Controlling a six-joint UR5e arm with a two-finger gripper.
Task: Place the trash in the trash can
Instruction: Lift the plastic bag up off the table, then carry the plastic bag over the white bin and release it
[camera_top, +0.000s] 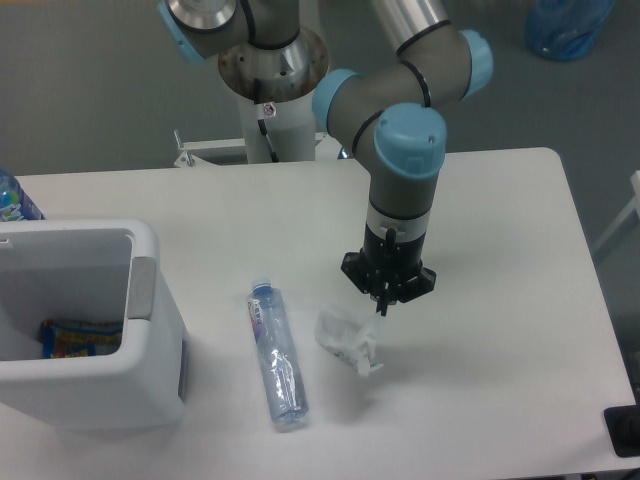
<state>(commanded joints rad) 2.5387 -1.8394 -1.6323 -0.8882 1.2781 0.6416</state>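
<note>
End effector (382, 303) above the crumpled wad (347, 340), jaws closed on it.

The wad hangs from the gripper above the white worktop (500, 300), just right of the slim water bottle (275, 355); the trash can (100, 330) stands at the left edge.

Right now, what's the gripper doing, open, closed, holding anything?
Gripper: fingers closed on the crumpled plastic wad, holding it above the worktop.
</note>
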